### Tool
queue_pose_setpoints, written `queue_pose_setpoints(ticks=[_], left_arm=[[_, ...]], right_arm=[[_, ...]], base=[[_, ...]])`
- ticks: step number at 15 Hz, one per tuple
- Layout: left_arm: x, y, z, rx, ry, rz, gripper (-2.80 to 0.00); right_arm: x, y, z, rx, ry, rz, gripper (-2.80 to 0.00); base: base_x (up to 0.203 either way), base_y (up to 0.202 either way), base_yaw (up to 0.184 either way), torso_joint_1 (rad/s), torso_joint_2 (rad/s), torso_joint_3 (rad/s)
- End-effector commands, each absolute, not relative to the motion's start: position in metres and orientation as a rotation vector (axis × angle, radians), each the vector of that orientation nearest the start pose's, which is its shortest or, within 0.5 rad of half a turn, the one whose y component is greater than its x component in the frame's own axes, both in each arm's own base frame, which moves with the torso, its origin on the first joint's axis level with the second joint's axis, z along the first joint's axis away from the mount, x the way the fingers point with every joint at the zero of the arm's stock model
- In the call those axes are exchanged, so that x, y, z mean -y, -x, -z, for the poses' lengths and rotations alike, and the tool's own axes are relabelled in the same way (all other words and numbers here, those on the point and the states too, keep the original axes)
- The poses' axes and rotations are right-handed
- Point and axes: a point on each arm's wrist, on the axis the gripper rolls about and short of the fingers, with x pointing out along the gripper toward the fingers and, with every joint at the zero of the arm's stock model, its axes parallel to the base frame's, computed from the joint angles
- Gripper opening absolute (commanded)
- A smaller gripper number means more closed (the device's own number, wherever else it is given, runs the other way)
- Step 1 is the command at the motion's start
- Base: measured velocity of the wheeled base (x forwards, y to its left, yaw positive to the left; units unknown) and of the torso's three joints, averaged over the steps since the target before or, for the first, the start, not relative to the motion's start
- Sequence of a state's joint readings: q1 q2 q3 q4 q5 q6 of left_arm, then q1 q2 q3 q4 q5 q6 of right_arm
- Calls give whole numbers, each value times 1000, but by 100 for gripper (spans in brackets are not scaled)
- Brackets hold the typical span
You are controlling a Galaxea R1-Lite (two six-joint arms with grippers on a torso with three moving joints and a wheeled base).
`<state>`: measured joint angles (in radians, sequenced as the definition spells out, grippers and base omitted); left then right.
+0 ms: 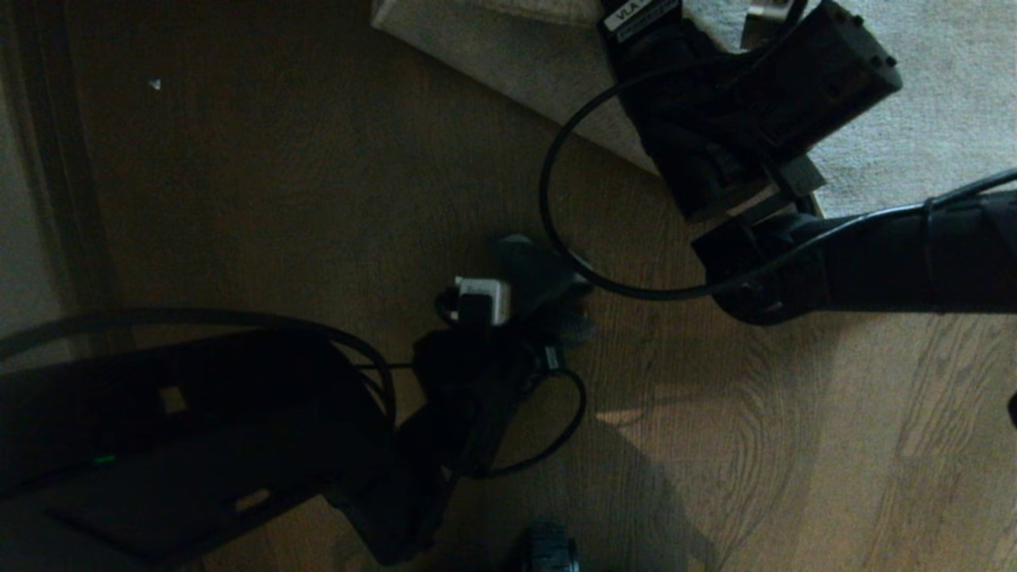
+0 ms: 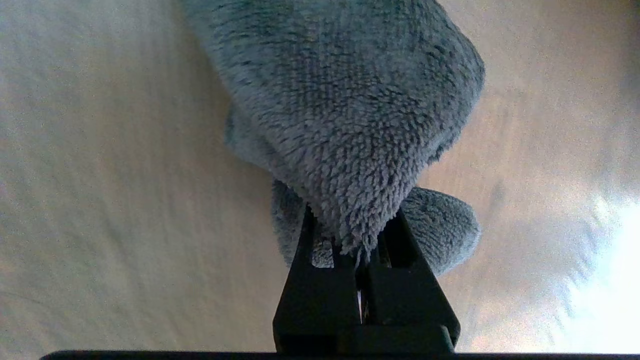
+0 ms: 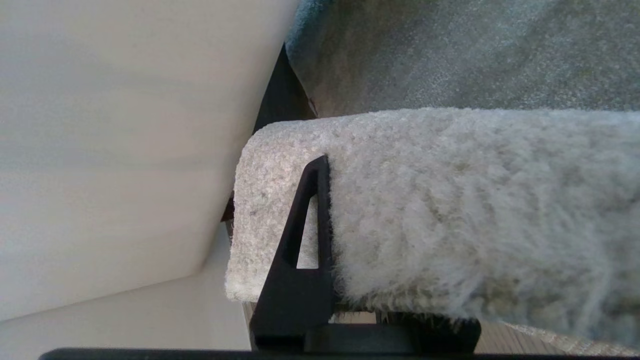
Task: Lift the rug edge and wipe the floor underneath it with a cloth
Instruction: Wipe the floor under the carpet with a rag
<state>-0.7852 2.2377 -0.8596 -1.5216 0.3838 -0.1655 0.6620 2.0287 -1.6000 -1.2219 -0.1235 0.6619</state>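
Note:
The light grey rug (image 1: 914, 143) covers the top right of the head view. Its edge (image 1: 508, 63) is raised off the brown wooden floor (image 1: 318, 199), with the paler backing showing. My right gripper (image 3: 350, 167) is shut on the rug edge (image 3: 450, 200). One finger (image 3: 312, 225) shows against the pile and the other is hidden under it. My left gripper (image 2: 356, 225) is shut on the plush grey cloth (image 2: 345, 100), which it holds bunched above the floor (image 2: 100, 200). In the head view the left gripper (image 1: 548, 294) sits mid-floor, below the lifted edge.
A dark skirting strip and pale wall (image 1: 32, 199) run down the left side. A small white speck (image 1: 155, 83) lies on the boards near it. My dark left arm fills the bottom left, and cables (image 1: 556, 230) loop from both arms.

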Motion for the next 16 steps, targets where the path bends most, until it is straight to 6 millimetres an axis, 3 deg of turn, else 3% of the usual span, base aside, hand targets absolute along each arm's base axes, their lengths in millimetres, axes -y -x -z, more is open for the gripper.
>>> queue_pose_setpoints(ticks=[1, 11, 16], left_arm=[[262, -289, -108, 138, 274, 386, -280], [198, -320, -141, 228, 292, 209, -280], [179, -307, -154, 239, 292, 186, -280]], right_arm=[[-240, -312, -339, 562, -929, -752, -280], [-244, -310, -338, 553, -932, -762, -280], [-246, -309, -338, 550, -933, -766, -280]], base=[[0, 0, 0, 0, 0, 0], [0, 0, 0, 0, 0, 0], [0, 0, 0, 0, 0, 0]])
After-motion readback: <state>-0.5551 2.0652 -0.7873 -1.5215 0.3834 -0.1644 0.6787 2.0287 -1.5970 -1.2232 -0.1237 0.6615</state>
